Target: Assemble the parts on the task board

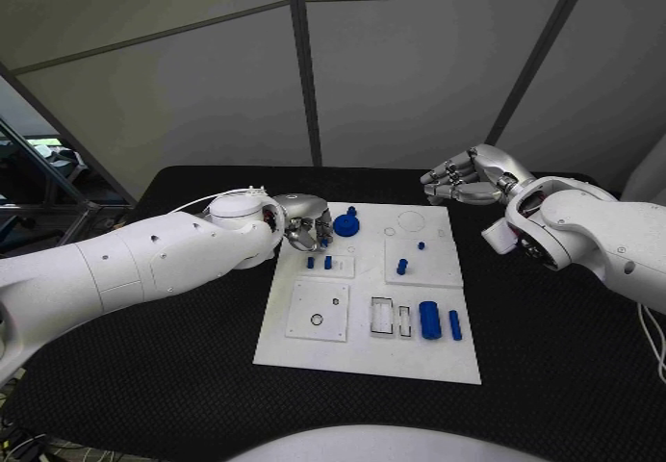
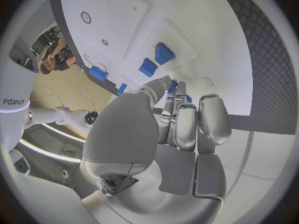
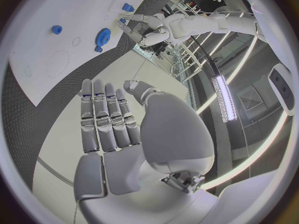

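The white task board (image 1: 364, 337) lies mid-table. A blue gear (image 1: 345, 225) sits near its far left corner, with two small blue pegs (image 1: 320, 261) just in front of it. Two more pegs (image 1: 402, 267) stand mid-board, and a thick blue cylinder (image 1: 429, 320) with a thin pin (image 1: 455, 324) lies at the near right. My left hand (image 1: 303, 221) hovers at the board's far left edge, fingers (image 2: 187, 119) curled beside the gear (image 2: 172, 86), nothing held. My right hand (image 1: 465, 178) hangs beyond the board's far right corner, fingers (image 3: 102, 117) straight and empty; the gear (image 3: 102, 36) lies to its left.
The board has a square plate with a round hole (image 1: 318, 310) and a rectangular slot (image 1: 382, 316) at its near side. Black table (image 1: 153, 356) surrounds the board. Grey wall panels stand behind the table's far edge.
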`<state>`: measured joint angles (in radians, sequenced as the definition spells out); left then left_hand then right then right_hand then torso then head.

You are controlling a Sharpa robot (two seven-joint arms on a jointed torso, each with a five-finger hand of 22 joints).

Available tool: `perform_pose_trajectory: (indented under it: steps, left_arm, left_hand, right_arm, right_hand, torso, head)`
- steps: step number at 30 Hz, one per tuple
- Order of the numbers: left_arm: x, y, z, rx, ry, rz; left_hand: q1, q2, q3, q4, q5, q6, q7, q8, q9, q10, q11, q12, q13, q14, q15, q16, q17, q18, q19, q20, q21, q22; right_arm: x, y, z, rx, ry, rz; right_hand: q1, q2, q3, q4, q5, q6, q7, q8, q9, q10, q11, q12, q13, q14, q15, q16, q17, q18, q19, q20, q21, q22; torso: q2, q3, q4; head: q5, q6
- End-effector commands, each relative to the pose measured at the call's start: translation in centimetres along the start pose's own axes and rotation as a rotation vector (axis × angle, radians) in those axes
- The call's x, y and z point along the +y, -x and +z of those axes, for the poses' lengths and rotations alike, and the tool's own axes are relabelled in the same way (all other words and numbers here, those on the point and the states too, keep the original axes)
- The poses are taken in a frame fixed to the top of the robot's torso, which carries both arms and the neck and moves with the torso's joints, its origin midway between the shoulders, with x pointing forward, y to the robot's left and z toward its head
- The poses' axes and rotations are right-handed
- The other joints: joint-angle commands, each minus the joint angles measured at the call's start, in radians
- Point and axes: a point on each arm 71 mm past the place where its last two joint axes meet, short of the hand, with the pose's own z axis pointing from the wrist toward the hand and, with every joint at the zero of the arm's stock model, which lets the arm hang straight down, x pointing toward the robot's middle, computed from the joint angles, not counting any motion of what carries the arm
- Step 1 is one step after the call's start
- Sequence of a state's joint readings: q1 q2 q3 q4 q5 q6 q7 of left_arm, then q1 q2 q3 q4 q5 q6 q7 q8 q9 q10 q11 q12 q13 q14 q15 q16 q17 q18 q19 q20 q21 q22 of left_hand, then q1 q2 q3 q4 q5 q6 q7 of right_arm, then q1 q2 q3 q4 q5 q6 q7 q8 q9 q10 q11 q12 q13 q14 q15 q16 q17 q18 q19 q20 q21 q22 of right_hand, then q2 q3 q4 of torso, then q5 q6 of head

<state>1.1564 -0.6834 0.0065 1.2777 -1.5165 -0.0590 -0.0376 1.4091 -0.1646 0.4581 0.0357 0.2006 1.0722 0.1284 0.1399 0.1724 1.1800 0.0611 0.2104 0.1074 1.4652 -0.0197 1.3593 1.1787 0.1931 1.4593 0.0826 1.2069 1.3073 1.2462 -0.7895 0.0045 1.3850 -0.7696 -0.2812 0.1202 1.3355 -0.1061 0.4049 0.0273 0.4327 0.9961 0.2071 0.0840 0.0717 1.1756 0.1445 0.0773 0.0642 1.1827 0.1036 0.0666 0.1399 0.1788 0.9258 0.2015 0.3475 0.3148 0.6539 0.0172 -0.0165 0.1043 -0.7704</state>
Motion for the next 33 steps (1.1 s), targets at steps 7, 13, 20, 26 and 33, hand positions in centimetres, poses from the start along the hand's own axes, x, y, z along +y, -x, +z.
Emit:
perform_pose_trajectory:
  steps: [7, 13, 20, 26, 33]
  left_arm:
    - [0.24, -0.44, 0.02, 0.042, 0.015, 0.014]
    - [0.24, -0.53, 0.01, 0.049, 0.015, 0.016]
    - [0.27, -0.51, 0.00, 0.044, 0.014, 0.016]
    - [0.32, -0.49, -0.04, 0.042, 0.015, 0.016]
    - [0.55, -0.40, -0.09, 0.030, 0.026, 0.016]
  left_hand:
    - [-0.021, -0.007, -0.002, -0.001, -0.004, 0.000, -0.001, -0.013, -0.003, 0.001, 0.003, -0.017, 0.002, 0.017, 0.005, -0.002, -0.004, -0.117, -0.005, 0.001, -0.005, 0.043]
    - [-0.041, -0.023, -0.011, 0.002, -0.004, -0.045, 0.001, -0.048, -0.019, -0.017, 0.007, -0.039, 0.002, 0.014, 0.009, -0.002, -0.010, -0.116, -0.008, 0.003, -0.012, 0.041]
    - [-0.053, -0.035, -0.019, 0.006, -0.004, -0.099, -0.004, -0.079, -0.041, -0.033, 0.013, -0.057, 0.004, 0.012, 0.013, -0.002, -0.016, -0.115, -0.010, 0.007, -0.020, 0.039]
    - [-0.055, -0.036, -0.021, 0.006, -0.004, -0.104, -0.003, -0.078, -0.043, -0.036, 0.014, -0.060, 0.004, 0.012, 0.013, -0.001, -0.016, -0.115, -0.010, 0.008, -0.021, 0.038]
    - [-0.056, -0.036, -0.024, 0.006, -0.003, -0.123, 0.005, -0.079, -0.053, -0.043, 0.017, -0.067, 0.005, 0.012, 0.016, 0.001, -0.017, -0.114, -0.011, 0.010, -0.026, 0.037]
  right_arm:
    - [0.18, -0.01, 0.06, 0.005, 0.008, 0.000]
    - [0.18, -0.02, 0.09, 0.005, 0.008, 0.000]
    - [0.17, -0.01, 0.10, 0.004, 0.008, 0.000]
    - [0.15, 0.00, 0.11, 0.004, 0.007, -0.001]
    - [0.12, 0.05, 0.11, 0.001, 0.007, -0.003]
  right_hand:
    - [0.005, 0.003, -0.001, -0.006, -0.002, 0.010, 0.000, 0.004, 0.000, -0.001, -0.004, 0.004, -0.001, 0.002, -0.005, -0.002, -0.001, 0.000, 0.009, -0.001, -0.007, -0.002]
    - [0.005, 0.003, -0.001, -0.006, -0.002, 0.010, 0.000, 0.004, 0.000, -0.001, -0.004, 0.004, -0.001, 0.002, -0.005, -0.002, -0.001, 0.000, 0.009, -0.001, -0.007, -0.002]
    - [0.005, 0.003, -0.001, -0.006, -0.002, 0.010, 0.000, 0.004, 0.000, -0.001, -0.004, 0.004, -0.001, 0.002, -0.005, -0.002, -0.001, 0.000, 0.009, -0.001, -0.007, -0.002]
    - [0.005, 0.003, -0.001, -0.006, -0.002, 0.010, 0.000, 0.004, 0.000, -0.001, -0.004, 0.004, -0.001, 0.002, -0.005, -0.002, -0.001, 0.000, 0.009, -0.001, -0.007, -0.002]
    - [0.004, 0.002, -0.002, -0.006, -0.002, 0.009, 0.000, 0.004, 0.000, -0.002, -0.004, 0.003, -0.001, 0.002, -0.004, -0.002, -0.002, 0.000, 0.009, -0.001, -0.007, -0.002]
  torso:
    - [0.000, 0.0001, 0.0008]
    - [0.000, -0.0002, 0.0008]
    - [0.000, 0.0000, 0.0012]
    - [-0.001, 0.0001, 0.0010]
    - [-0.001, -0.0003, 0.0014]
  head:
    - [-0.001, -0.002]
    - [-0.001, -0.003]
    - [-0.001, -0.004]
    - [-0.001, -0.004]
    - [-0.002, 0.000]
